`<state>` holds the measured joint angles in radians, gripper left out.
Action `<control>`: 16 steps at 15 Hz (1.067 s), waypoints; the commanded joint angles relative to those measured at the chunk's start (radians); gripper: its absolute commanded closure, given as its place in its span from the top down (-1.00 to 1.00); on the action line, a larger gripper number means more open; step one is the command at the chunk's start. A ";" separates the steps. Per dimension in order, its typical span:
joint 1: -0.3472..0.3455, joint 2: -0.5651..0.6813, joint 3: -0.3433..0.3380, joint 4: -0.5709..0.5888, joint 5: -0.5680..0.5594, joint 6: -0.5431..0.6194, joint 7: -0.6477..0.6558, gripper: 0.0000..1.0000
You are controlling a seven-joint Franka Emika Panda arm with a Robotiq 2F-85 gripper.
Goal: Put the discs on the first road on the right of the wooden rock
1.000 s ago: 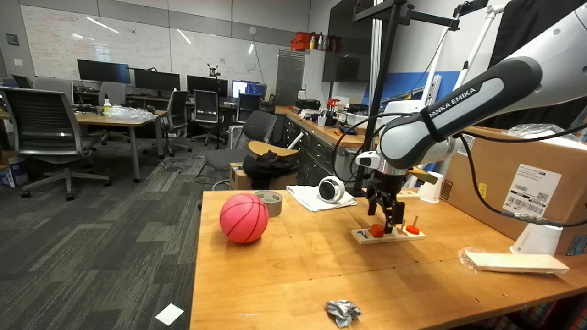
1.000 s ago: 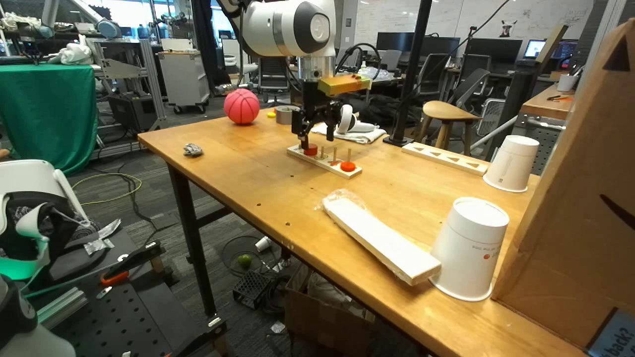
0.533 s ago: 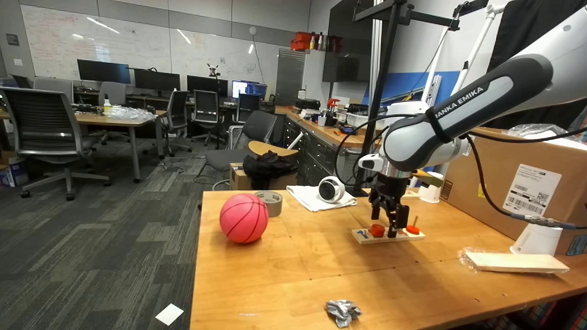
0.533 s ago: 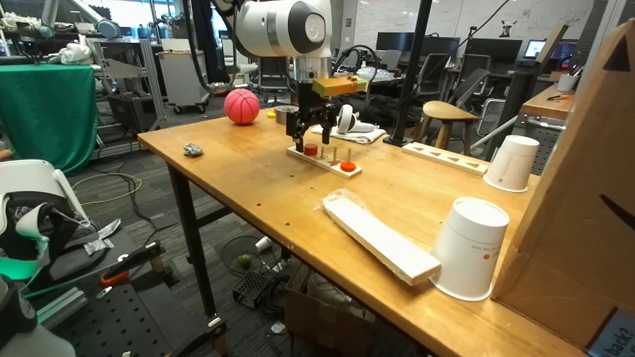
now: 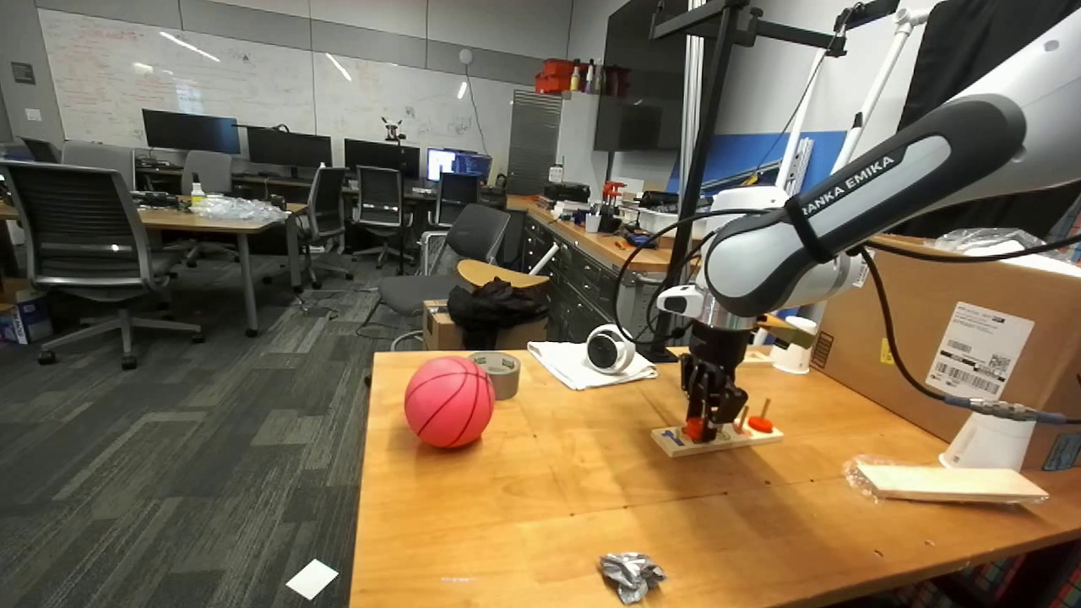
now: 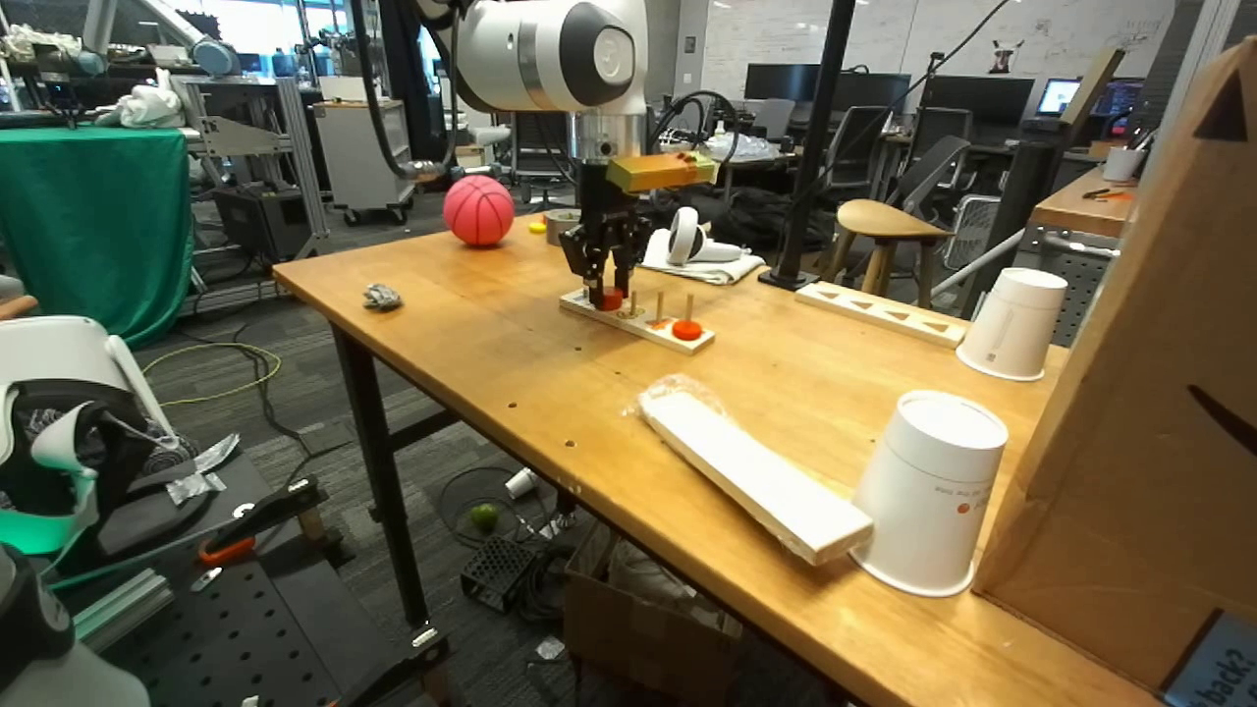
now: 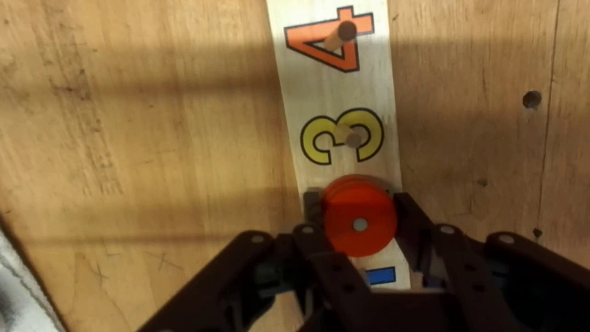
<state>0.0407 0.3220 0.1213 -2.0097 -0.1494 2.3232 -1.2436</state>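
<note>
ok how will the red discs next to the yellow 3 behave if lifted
The red discs look stiff, judging by their flat, even top. Layered edges suggest separate pieces, so lower ones might lag. The peg apparently showing through their middle should limit tipping at first.

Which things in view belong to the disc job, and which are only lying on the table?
For the job:
pincer
red discs inside it
numbered peg board
lone red disc, probably

Just lying about:
pink ball
tape roll
crumpled foil
white cloth
upturned cups
wrapped wooden bar
</note>
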 commanded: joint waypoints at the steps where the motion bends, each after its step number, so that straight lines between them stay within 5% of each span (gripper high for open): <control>1: -0.003 -0.032 0.013 -0.019 0.015 -0.008 0.007 -0.66; 16: -0.028 -0.198 -0.054 -0.061 -0.031 -0.020 0.024 -0.66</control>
<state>0.0261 0.1906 0.0855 -2.0390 -0.1557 2.3178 -1.2387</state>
